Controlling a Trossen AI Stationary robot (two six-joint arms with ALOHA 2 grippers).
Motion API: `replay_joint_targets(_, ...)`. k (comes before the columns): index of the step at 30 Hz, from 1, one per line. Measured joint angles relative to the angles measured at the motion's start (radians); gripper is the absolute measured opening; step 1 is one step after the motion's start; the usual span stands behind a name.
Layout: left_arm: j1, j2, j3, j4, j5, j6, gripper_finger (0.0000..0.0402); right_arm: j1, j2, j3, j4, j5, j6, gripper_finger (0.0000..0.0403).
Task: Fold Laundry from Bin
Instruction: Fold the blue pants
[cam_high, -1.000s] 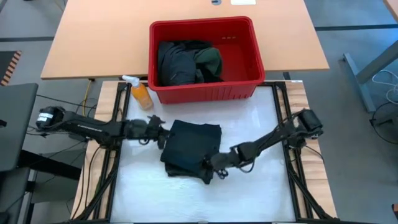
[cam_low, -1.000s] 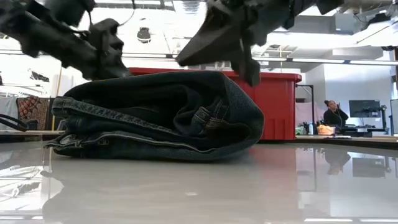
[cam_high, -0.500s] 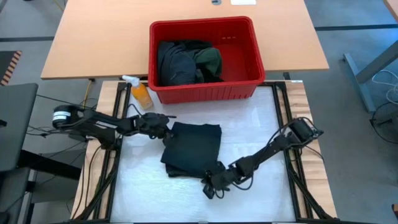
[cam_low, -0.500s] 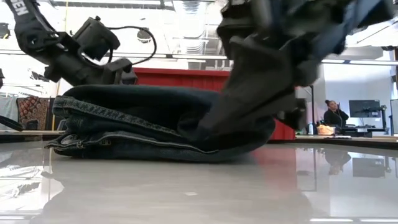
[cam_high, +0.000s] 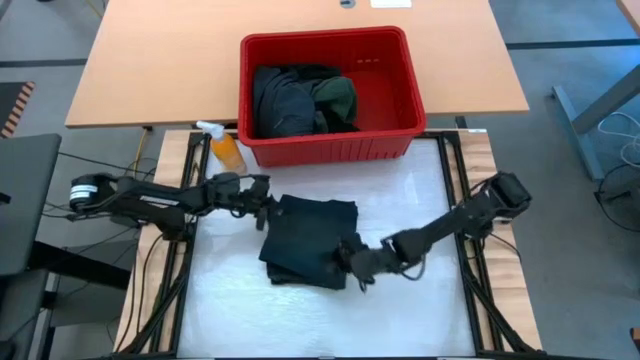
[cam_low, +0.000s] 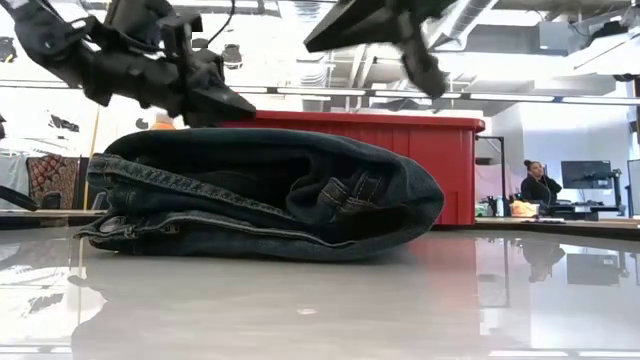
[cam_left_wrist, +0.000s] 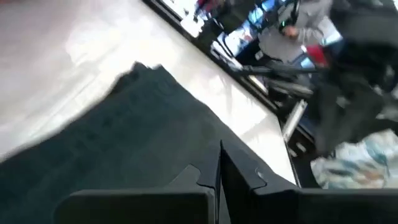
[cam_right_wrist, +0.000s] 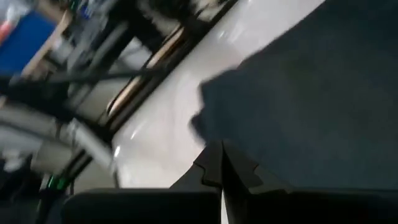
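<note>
One garment (cam_high: 310, 240) folded on table (cam_high: 400, 300), front of bin (cam_high: 330, 150). Rest of laundry (cam_high: 300, 100) in bin, unfolded. L gripper (cam_high: 262, 205), R gripper (cam_high: 352, 262) pressed together, empty, at garment edges.

Bright, even overhead light; glossy table (cam_low: 400, 300) reflects glare; both wrist views motion-blurred.

dark stitched denim cloth (cam_low: 260, 200) on a glossy white table (cam_low: 400, 300); ribbed red plastic bin (cam_high: 330, 150); matt wooden desk (cam_high: 160, 60)
</note>
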Motion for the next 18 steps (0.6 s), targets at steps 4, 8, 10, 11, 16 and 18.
replay_joint_targets(4,-0.055,-0.101,0.000,-0.137,-0.052,0.029,0.0000,-0.072,0.103,0.027,0.163,-0.014,-0.004,0.0020)
replay_joint_targets(8,-0.103,-0.195,0.000,-0.301,-0.144,0.053,0.0000,-0.101,0.239,0.156,0.177,-0.018,-0.032,0.0020)
replay_joint_targets(10,-0.121,-0.228,-0.002,-0.358,-0.189,0.058,0.0000,-0.100,0.312,0.231,0.170,-0.017,-0.079,0.0020)
replay_joint_targets(11,-0.127,-0.240,0.001,-0.379,-0.208,0.059,0.0000,-0.099,0.346,0.269,0.168,-0.018,-0.098,0.0020)
replay_joint_targets(16,-0.140,-0.296,-0.001,-0.477,-0.248,0.062,0.0000,-0.091,0.475,0.395,-0.018,-0.059,-0.121,0.0020)
replay_joint_targets(18,-0.140,-0.311,-0.001,-0.488,-0.256,0.070,0.0000,-0.082,0.487,0.393,-0.126,-0.066,-0.105,0.0020)
